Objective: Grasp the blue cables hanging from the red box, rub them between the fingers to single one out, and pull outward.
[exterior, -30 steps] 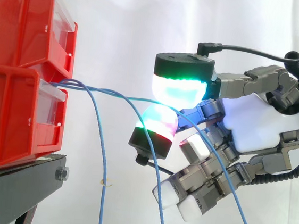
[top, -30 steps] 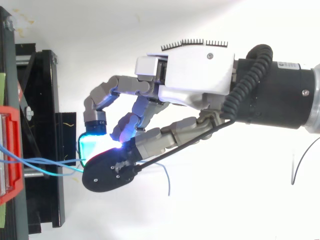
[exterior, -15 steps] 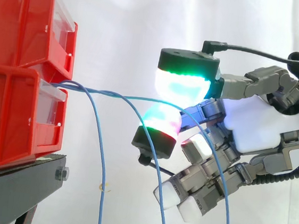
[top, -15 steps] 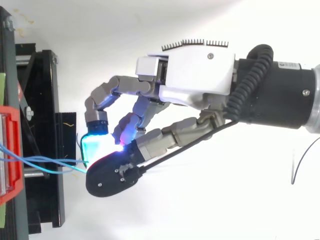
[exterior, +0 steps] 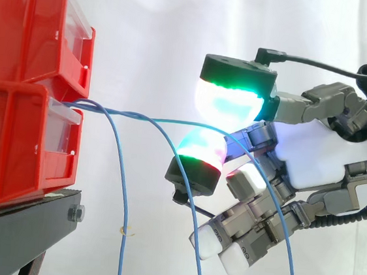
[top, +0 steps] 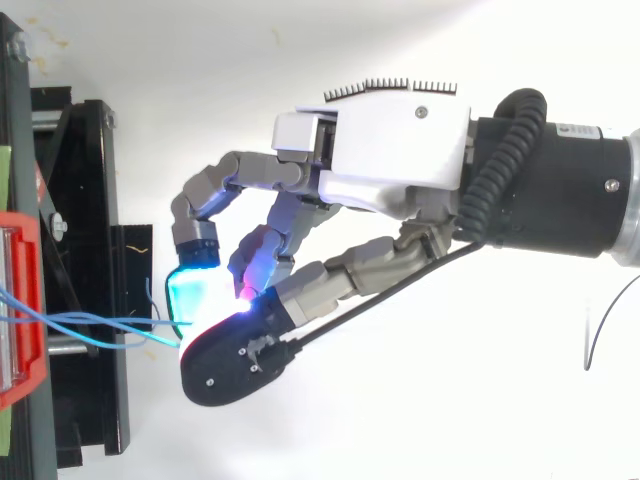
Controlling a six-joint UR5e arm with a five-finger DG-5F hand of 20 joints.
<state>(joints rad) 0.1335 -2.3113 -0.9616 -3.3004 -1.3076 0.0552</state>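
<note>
Blue cables (exterior: 133, 114) (top: 90, 322) leave the front of the lower red bin (exterior: 12, 139) (top: 22, 372) at the left. Two of them droop straight down (exterior: 123, 197). The others, both blue, stretch right into my hand (exterior: 326, 152) (top: 400, 140). A green-glowing pad (exterior: 230, 100) sits above them and a green-and-red pad (exterior: 198, 155) below, pinching them where they meet. Past the pinch a blue cable (exterior: 284, 240) falls in front of the curled lower fingers.
Two red bins stand stacked on a black stand (exterior: 16, 231) (top: 85, 200) at the left. A white curtain hangs behind. A thin dark wire (top: 600, 330) curves at the right edge of the top view.
My hand has stayed in place, still pinching. The cable hanging past the pinch has swung sideways, and its loose end has left the top view.
</note>
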